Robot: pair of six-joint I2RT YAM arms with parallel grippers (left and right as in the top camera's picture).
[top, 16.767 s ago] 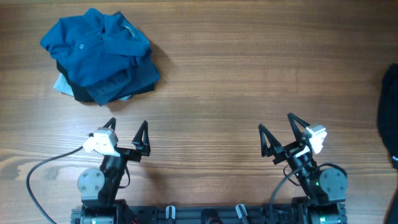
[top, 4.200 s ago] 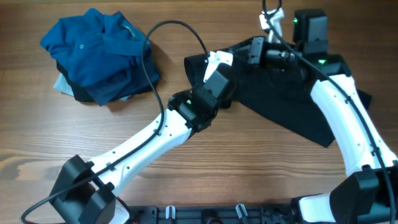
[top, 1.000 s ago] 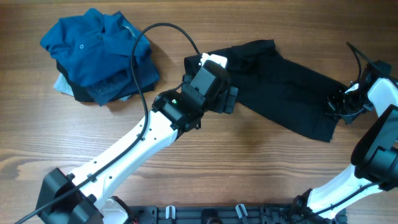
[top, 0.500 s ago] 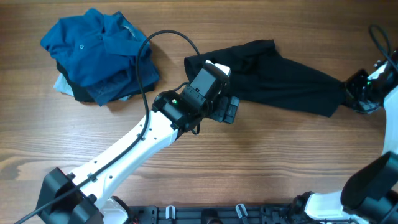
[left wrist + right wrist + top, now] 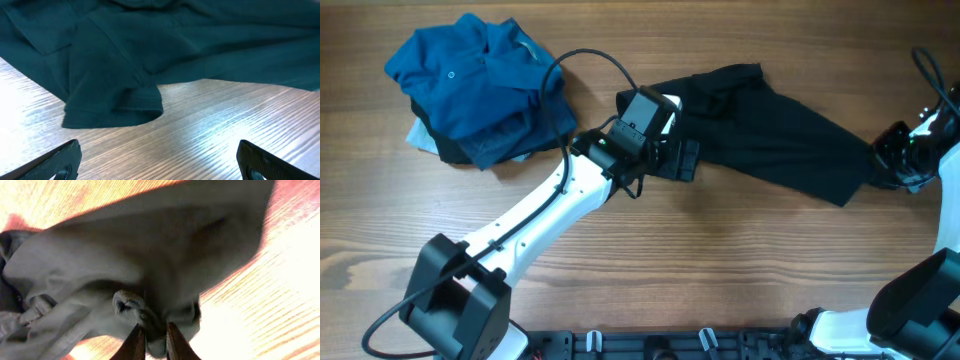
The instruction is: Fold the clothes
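Observation:
A black shirt (image 5: pixel 770 125) lies stretched across the table from the middle toward the right edge. My right gripper (image 5: pixel 883 165) sits at its right end; in the right wrist view the fingers (image 5: pixel 134 344) stand close together with a bunch of the cloth (image 5: pixel 150 280) pinched between them. My left gripper (image 5: pixel 685 160) hovers wide open over the bare wood just in front of the shirt's left part, holding nothing. In the left wrist view a sleeve (image 5: pixel 112 102) lies ahead of the left gripper (image 5: pixel 160 165). The other clothes form a pile with a teal-blue polo (image 5: pixel 470 70) on top.
Under the polo, a light-blue garment (image 5: pixel 420 135) and dark cloth (image 5: pixel 455 152) peek out of the pile at the back left. The left arm's cable (image 5: pixel 590 60) loops over the pile's right edge. Wooden table (image 5: pixel 740 260) extends in front.
My right gripper has closed on the shirt's right end. The left gripper has shifted slightly back toward the shirt, still open.

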